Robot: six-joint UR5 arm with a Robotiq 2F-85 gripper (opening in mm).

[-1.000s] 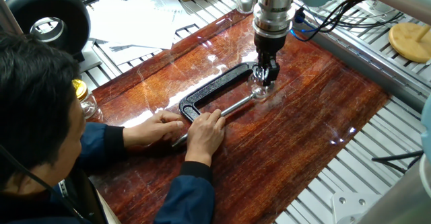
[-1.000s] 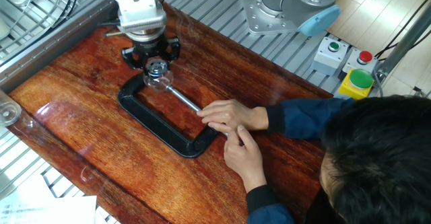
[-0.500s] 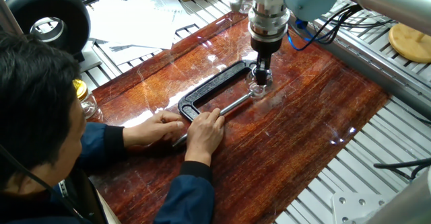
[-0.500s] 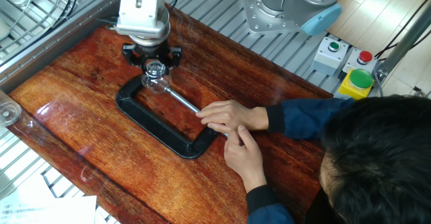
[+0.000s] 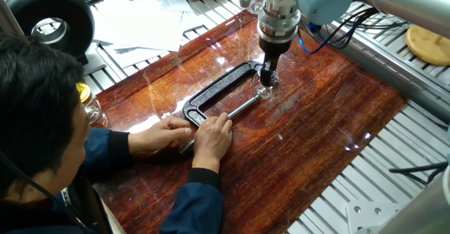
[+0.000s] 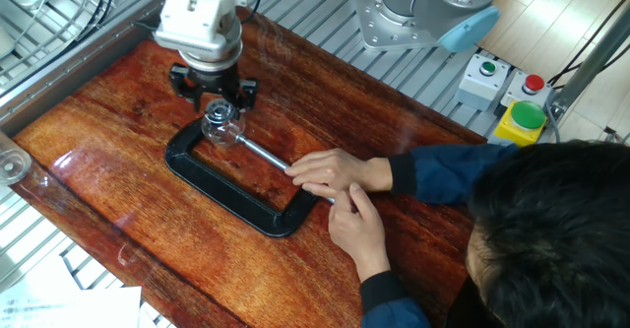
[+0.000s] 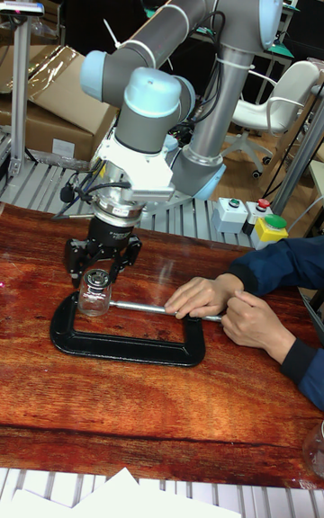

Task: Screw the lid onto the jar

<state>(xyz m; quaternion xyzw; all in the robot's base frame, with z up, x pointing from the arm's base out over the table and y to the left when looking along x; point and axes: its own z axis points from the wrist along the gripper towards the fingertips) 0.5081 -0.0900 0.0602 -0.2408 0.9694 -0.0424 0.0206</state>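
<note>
The small clear jar [image 5: 266,91] [image 6: 220,129] [image 7: 94,296] stands on the wooden table, pinched between the jaw and screw of a black C-clamp [image 5: 211,97] [image 6: 224,182] [image 7: 126,347]. The silvery lid [image 6: 218,108] [image 7: 95,280] sits on the jar's mouth. My gripper [image 5: 267,76] [image 6: 216,98] [image 7: 97,272] comes straight down over the jar, its fingers open on either side of the lid. A person's two hands [image 5: 193,132] [image 6: 340,175] [image 7: 225,302] hold the clamp's screw handle.
A jar with a yellow lid [image 5: 85,99] stands at the table's left edge behind the person's head. A box with buttons [image 6: 507,97] sits off the board, and a yellow disc [image 5: 427,43] lies on the rails. Papers lie beyond the far edge [image 5: 140,23].
My gripper has turned about its vertical axis on the lid. The clamp and jar have shifted slightly along the table with it. The person's hands stay on the handle.
</note>
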